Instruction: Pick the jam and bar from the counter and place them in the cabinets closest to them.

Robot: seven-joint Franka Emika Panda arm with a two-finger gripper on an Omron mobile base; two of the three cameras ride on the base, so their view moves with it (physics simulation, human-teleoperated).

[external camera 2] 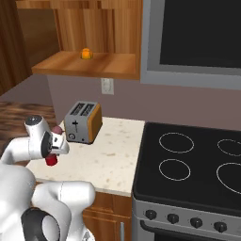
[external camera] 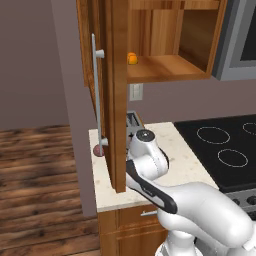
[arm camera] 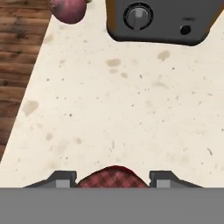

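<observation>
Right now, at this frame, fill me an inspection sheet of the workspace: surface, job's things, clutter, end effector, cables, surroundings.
Surface: speckled cream counter, bare around the toaster.
Job's things: red jam jar between the end effector's fingers, seemingly lifted just above the counter; bar: nothing seen; wall cabinet open.
Clutter: toaster at the back; pinkish-red ball near the counter's left edge; small orange object on the cabinet shelf.
End effector: shut on the jam jar.
Cables: nothing seen.
Surroundings: black stovetop right of the counter, wall outlet, wooden floor.
</observation>
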